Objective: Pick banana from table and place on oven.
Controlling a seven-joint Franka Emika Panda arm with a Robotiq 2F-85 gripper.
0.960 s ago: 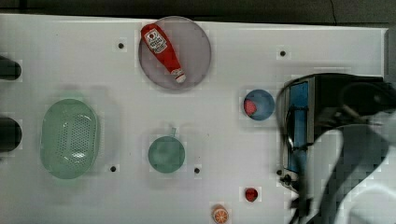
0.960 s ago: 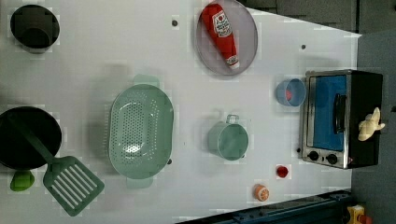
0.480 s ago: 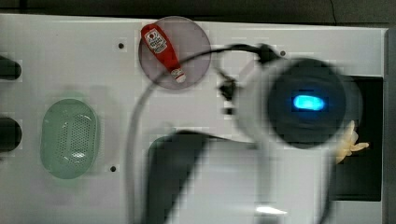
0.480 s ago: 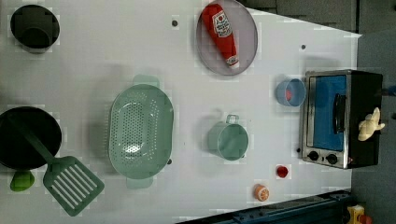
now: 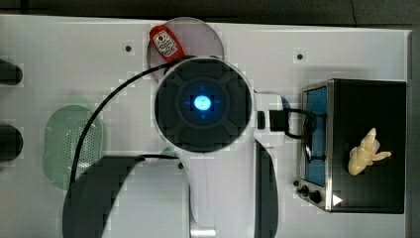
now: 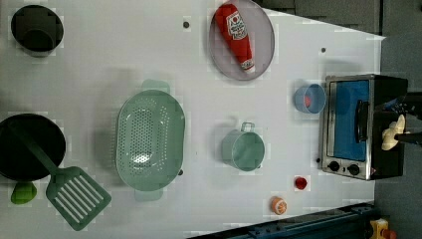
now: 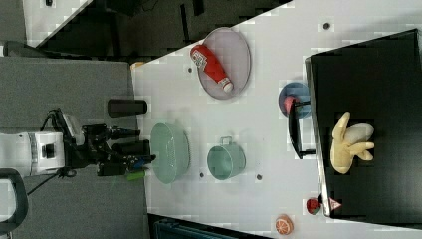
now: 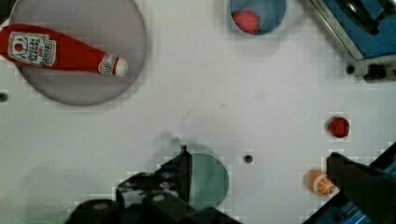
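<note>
Cream-yellow banana (image 7: pixel 351 142): lies on oven (image 7: pixel 368 64) top; likely light, rigid plastic; best pinched across its body. Gripper (image 8: pixel 261 177): spread wide, empty.

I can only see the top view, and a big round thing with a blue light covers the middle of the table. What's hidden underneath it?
Observer: A small teal pot stands there, apart from the green colander.
Operator: Is anything in front of the oven door?
Observer: A small blue bowl holding a round red piece sits next to the oven, not touching it.
Operator: Is the claw holding something?
Observer: No, the gripper is open with nothing between its fingers.
</note>
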